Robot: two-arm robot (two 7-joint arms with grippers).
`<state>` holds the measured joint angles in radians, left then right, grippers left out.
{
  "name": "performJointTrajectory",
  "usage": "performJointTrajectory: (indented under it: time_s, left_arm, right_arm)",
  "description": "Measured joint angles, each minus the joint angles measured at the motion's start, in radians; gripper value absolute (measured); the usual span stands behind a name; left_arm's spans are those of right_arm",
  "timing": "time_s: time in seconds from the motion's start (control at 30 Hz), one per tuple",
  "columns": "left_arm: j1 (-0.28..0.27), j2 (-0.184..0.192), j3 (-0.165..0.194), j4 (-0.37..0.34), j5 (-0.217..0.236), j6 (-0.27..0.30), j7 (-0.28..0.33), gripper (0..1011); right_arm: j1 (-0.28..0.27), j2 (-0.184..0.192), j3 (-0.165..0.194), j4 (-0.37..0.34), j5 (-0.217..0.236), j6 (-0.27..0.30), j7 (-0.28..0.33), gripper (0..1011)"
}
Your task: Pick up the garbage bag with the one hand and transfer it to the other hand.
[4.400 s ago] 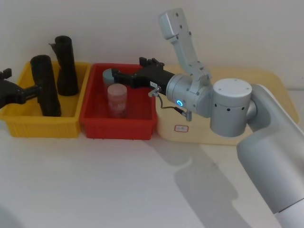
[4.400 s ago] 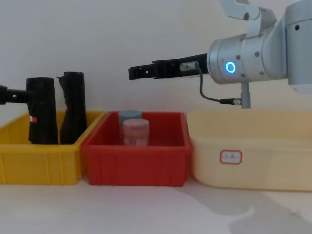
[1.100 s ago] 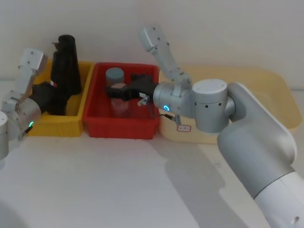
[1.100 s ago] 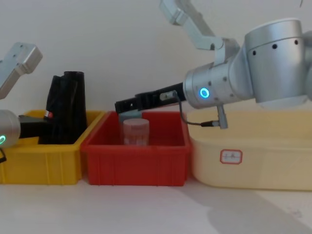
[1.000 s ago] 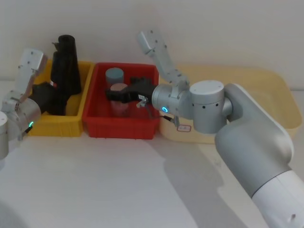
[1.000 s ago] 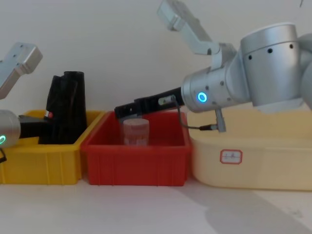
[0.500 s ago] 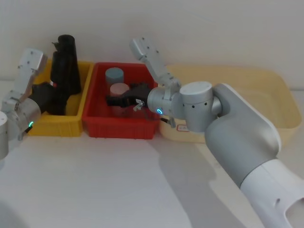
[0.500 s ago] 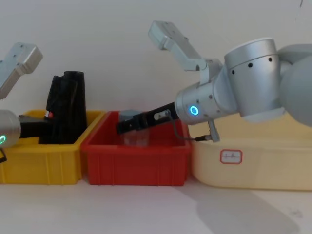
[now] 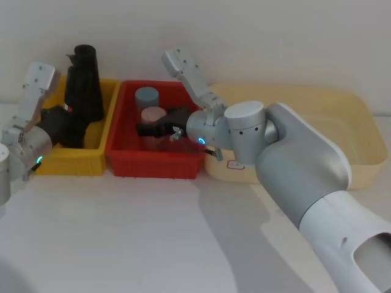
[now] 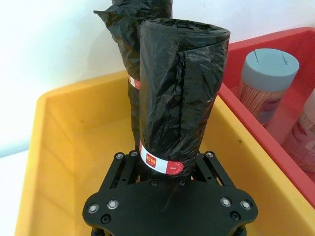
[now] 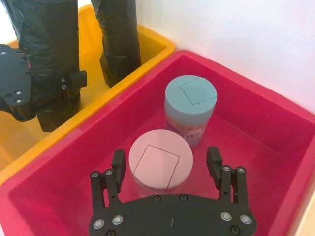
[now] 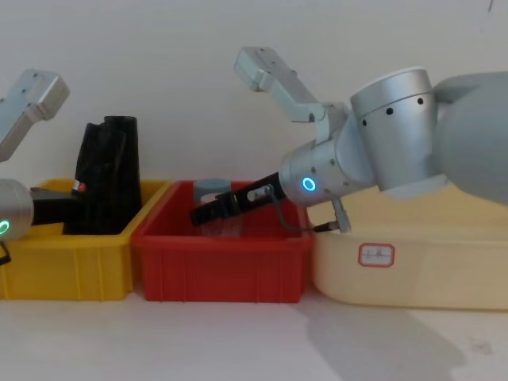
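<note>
Left end effector [image 10: 169, 161] around garbage bag [image 10: 182, 88], right end effector [image 11: 166, 158] astride jar [image 11: 157, 169]

Plain white wall [image 9: 287, 36] behind; white tabletop [image 9: 110, 244]; even light, soft grey shadows on tabletop.

Even, diffuse indoor light falls across every view, bright on the white wall [image 12: 159, 63] and the pale table [image 9: 110, 232]. The right arm [image 9: 299, 159] throws a broad, soft-edged shadow [image 9: 229, 226] onto the table beneath it, so the light probably comes from overhead. In the left wrist view the garbage bag [image 10: 182, 93] carries a dull grey sheen along its folds.
</note>
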<state>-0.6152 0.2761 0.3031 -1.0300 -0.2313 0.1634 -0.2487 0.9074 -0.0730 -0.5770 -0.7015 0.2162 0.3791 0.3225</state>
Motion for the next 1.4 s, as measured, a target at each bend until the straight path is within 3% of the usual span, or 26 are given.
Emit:
performJointTrajectory:
  time_s: [0.27,0.57,0.73,1.07,1.3,1.4]
  left_arm:
    - [0.0,0.0,0.0,0.0,0.0,0.0,0.0,390]
    - [0.0,0.0,0.0,0.0,0.0,0.0,0.0,390]
    - [0.0,0.0,0.0,0.0,0.0,0.0,0.0,390]
    - [0.0,0.0,0.0,0.0,0.0,0.0,0.0,390]
    - [0.0,0.0,0.0,0.0,0.0,0.0,0.0,390]
    - [0.0,0.0,0.0,0.0,0.0,0.0,0.0,390]
  right_arm:
    - [0.023,-0.014,-0.003,0.051,-0.012,-0.019,0.005,1001]
    - [0.036,-0.021,-0.004,0.08,-0.02,-0.028,0.009,818]
    - [0.04,-0.023,-0.005,0.088,-0.022,-0.032,0.01,665]
    - [0.043,-0.025,-0.005,0.094,-0.024,-0.034,0.011,666]
    - [-0.006,0.002,0.003,-0.006,-0.023,-0.019,0.01,666]
    - [-0.051,0.027,0.013,-0.099,-0.022,-0.014,0.0,665]
